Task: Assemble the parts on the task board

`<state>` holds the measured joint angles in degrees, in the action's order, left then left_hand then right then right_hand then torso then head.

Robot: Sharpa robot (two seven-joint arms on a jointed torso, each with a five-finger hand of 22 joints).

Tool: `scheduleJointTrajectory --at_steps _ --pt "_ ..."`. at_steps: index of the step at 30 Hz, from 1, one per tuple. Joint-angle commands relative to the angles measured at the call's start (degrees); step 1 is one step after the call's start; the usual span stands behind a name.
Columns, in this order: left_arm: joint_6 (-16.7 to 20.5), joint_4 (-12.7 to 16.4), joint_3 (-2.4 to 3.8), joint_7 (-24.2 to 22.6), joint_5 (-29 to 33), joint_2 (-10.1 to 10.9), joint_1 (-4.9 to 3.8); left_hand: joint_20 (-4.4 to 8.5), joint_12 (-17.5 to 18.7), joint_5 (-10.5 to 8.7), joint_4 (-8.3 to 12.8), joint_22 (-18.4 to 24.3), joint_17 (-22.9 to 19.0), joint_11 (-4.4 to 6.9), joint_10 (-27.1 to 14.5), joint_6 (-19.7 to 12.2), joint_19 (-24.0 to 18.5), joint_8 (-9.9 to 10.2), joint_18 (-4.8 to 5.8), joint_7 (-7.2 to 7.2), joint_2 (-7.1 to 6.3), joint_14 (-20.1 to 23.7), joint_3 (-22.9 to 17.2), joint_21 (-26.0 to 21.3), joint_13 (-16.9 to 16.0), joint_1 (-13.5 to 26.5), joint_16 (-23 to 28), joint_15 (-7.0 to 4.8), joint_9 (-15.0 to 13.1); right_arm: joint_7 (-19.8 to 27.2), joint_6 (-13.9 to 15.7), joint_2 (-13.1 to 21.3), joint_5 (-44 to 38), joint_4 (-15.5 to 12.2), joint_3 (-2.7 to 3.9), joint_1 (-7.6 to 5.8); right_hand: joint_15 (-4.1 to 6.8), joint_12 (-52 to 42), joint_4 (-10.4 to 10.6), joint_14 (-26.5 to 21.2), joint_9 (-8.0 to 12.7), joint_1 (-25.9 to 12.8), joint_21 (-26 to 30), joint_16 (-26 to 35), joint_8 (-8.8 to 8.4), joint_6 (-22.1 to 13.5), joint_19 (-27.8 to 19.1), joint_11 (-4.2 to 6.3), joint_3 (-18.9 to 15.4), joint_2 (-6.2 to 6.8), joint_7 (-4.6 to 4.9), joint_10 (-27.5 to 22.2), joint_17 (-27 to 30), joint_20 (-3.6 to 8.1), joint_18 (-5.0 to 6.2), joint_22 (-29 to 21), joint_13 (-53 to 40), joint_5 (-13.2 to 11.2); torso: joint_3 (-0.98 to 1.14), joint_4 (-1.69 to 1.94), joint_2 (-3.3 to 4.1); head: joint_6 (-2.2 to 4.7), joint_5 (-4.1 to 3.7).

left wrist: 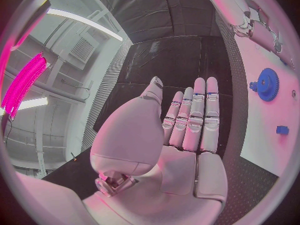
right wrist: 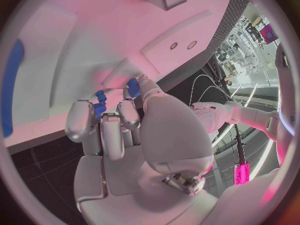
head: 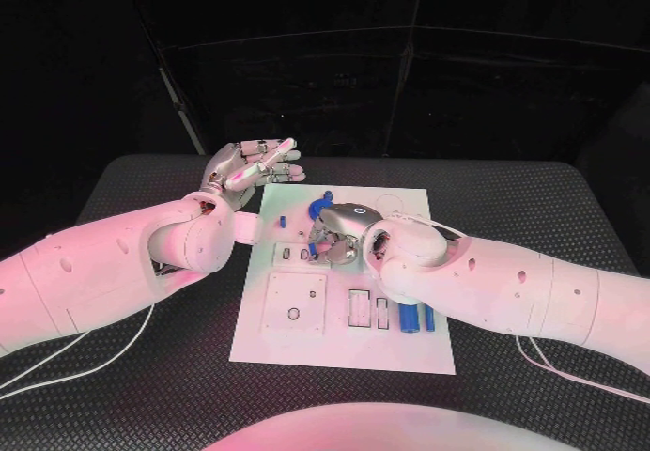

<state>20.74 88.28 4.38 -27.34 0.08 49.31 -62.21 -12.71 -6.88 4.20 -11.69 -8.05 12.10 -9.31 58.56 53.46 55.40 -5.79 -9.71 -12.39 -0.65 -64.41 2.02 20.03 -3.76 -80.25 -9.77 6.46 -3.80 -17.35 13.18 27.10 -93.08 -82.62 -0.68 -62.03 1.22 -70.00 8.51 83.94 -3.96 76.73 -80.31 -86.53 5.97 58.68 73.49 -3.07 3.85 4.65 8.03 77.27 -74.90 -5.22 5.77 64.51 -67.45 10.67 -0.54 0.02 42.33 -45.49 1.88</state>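
The white task board point(head: 305, 348) lies mid-table. My right hand point(head: 339, 237) hovers low over its middle with fingers curled, pinching a small blue part point(right wrist: 100, 107) between its fingertips point(right wrist: 81, 117); a second blue bit point(right wrist: 132, 88) sits just past them. On the board's far end lies a blue gear point(head: 322, 202) point(left wrist: 267, 84), and a small blue piece point(head: 282, 222) point(left wrist: 282, 130) is near the left edge. Two long blue parts point(head: 410, 318) lie in slots at the near right. My left hand point(head: 251, 164) point(left wrist: 187, 130) is raised off the board's far left corner, fingers straight, holding nothing.
Square and slotted recesses point(head: 296, 303) fill the board's near half. Black ribbed matting point(head: 542, 207) surrounds the board. Thin white cables point(head: 82, 362) trail from both arms over the table. My right forearm point(head: 528, 291) covers the board's right edge.
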Motion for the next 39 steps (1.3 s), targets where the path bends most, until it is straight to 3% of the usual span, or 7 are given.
scheduleJointTrajectory --at_steps 1,11,15,20,24,35,39 --pt "-0.4 0.1 0.07 -0.3 -0.1 -0.1 -0.1 0.03 0.2 -0.28 0.4 0.1 0.1 -0.13 0.4 0.3 0.4 0.3 -0.78 0.0 0.42 -0.4 -0.1 -0.3 0.0 0.0 0.4 0.04 0.0 -1.7 -1.5 0.1 -0.2 0.3 -0.28 0.27 -0.29 0.2 0.5 4.1 0.0 -0.6 0.4 0.3 -0.19 -0.5 -0.1 -0.02 0.0 -0.14 -0.07 -0.4 -5.6 -0.28 -0.6 -0.1 0.0 -0.3 0.0 0.01 0.02 -0.07 -0.01" --pt "-0.4 0.1 0.07 -0.3 -0.1 0.0 -0.1 0.03 0.2 -0.28 0.4 0.1 0.1 -0.13 0.4 0.3 0.4 0.3 -0.78 0.0 0.42 -0.4 -0.1 -0.3 0.0 0.0 0.4 0.04 0.0 -2.0 -0.9 0.1 -0.2 0.3 -0.28 0.27 -0.3 0.3 0.7 4.0 0.0 -0.9 0.4 0.5 -0.28 -0.7 -0.2 -0.05 -0.2 -0.02 -0.04 -0.5 -5.4 -0.29 -0.58 -0.2 0.2 -0.2 0.0 0.0 0.0 -0.09 -0.09" --pt "-0.5 0.1 0.07 -0.3 -0.1 0.0 -0.1 0.03 0.2 -0.28 0.4 0.1 0.1 -0.13 0.4 0.3 0.4 0.3 -0.78 0.0 0.42 -0.4 -0.1 -0.3 0.0 0.0 0.4 0.04 0.0 -2.0 1.0 0.1 -0.2 0.2 -0.28 0.27 -0.62 0.5 1.3 4.0 0.3 -1.2 0.7 0.7 -1.38 -3.2 -0.4 -0.52 -0.8 0.83 0.54 -0.8 -4.9 -0.48 -0.53 -0.6 0.4 -0.5 0.0 0.02 0.01 -0.1 -0.1" --pt "-0.5 0.0 0.07 -0.3 -0.1 -0.1 -0.1 0.03 0.3 -0.28 0.4 0.1 0.1 -0.16 0.4 0.3 0.4 0.4 -0.77 -0.04 0.46 -0.4 0.0 -0.3 0.0 0.0 0.5 0.06 0.0 -1.5 3.8 0.0 -0.2 0.2 -0.28 0.28 -1.91 0.3 5.7 4.0 0.1 0.3 0.8 0.7 -1.95 -8.8 -0.4 -1.9 -1.8 4.02 1.99 -0.9 -5.0 -1.56 -0.48 -0.7 0.4 -1.1 0.01 0.02 -0.01 -0.08 -0.11" --pt "-0.5 -0.1 0.07 -0.3 -0.1 -0.1 -0.1 0.03 0.3 -0.28 0.4 0.1 0.1 -0.16 0.4 0.3 0.4 0.4 -0.77 -0.04 0.46 -0.4 0.0 -0.3 0.0 0.0 0.5 0.06 0.0 -1.0 5.0 0.1 -0.2 0.0 -0.28 0.29 -2.06 0.3 8.0 4.0 0.1 2.2 0.8 0.7 -1.89 -10.1 -0.4 -2.14 -3.4 4.99 2.38 -1.1 -5.1 -1.89 -0.51 -0.7 0.5 -0.4 0.01 0.01 -0.02 -0.07 -0.12" --pt "-0.5 -0.2 0.06 -0.2 -0.1 -0.1 -0.08 0.03 0.3 -0.28 0.4 0.1 0.1 -0.16 0.4 0.3 0.4 0.4 -0.77 -0.04 0.46 -0.4 0.0 -0.3 0.0 0.0 0.5 0.06 0.0 0.9 8.0 2.0 0.0 -2.3 -0.26 0.53 -2.12 0.2 8.2 4.0 0.1 2.7 0.8 0.6 -1.85 -10.4 -0.3 -2.22 -3.8 5.15 2.44 -1.1 -5.3 -1.94 -0.52 -0.6 0.4 -0.4 0.06 0.0 -0.04 0.02 0.02" --pt "-0.5 -0.4 0.06 0.0 -0.1 -0.1 -0.07 0.03 0.4 -0.28 0.5 0.1 0.1 -0.17 0.4 0.3 0.4 0.4 -0.77 -0.05 0.47 -0.4 0.0 -0.3 0.0 0.0 0.5 0.06 0.0 5.5 10.9 4.1 2.2 -4.2 -0.23 0.57 -2.1 -0.7 8.1 4.1 0.0 3.4 0.6 0.5 -1.42 -10.0 -0.1 -2.16 -3.8 4.33 2.33 -0.5 -5.6 -1.97 -0.57 -0.3 -0.4 -0.2 0.07 0.02 -0.09 0.17 0.07"
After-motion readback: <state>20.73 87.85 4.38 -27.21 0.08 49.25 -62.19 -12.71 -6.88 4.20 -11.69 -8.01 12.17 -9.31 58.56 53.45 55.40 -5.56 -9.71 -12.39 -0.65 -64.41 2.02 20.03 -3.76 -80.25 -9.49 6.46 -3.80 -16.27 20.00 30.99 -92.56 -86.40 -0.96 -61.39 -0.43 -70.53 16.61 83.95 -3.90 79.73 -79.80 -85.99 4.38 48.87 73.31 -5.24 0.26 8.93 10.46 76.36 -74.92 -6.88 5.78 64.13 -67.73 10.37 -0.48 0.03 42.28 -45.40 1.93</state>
